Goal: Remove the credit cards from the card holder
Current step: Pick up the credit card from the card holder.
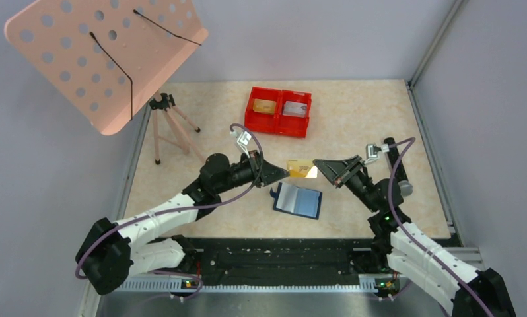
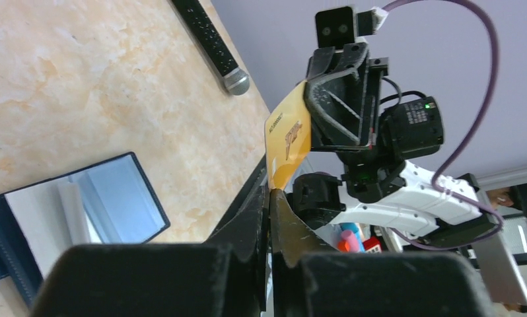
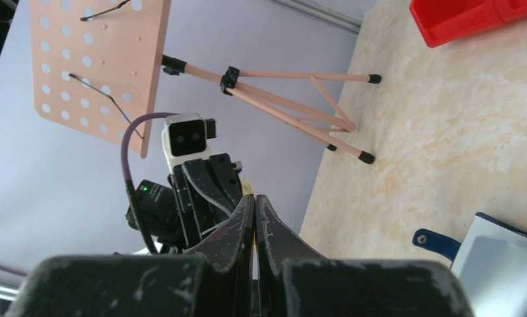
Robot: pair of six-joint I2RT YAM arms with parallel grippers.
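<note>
Far left: pink perforated music stand (image 1: 102, 56) on its tripod, apart from the work.

Left gripper (image 1: 281, 174): clenched on the left end of a gold card (image 1: 299, 168), held in the air just beyond the card holder (image 1: 298, 200). In the left wrist view, fingers pinched tight on the card's lower edge, card standing up from them.

Card holder: lying open and flat on the table (image 1: 353, 119), near centre, between the two arms, grey-blue pockets facing up, closure tab at its left side. Pale strip visible at one pocket in the left wrist view; impossible to say whether another card or only lining.

Far centre: red tray (image 1: 277, 127), a gold-tan card (image 1: 264, 106) in its left compartment, a silver-grey card (image 1: 294, 109) in its right.

Right gripper (image 1: 320, 165): clamped on the right end of the same gold card, so gripped at both ends, seemingly mid hand-over.

Far right: black cylinder (image 2: 205, 36) with a grey end, lying on the table.

Progress, as a judgement: two cards out and binned, a third out but not yet set down; anything left inside uncertain.

Writing: one line of small print and a reddish mark on the held card's face, too small to read.
</note>
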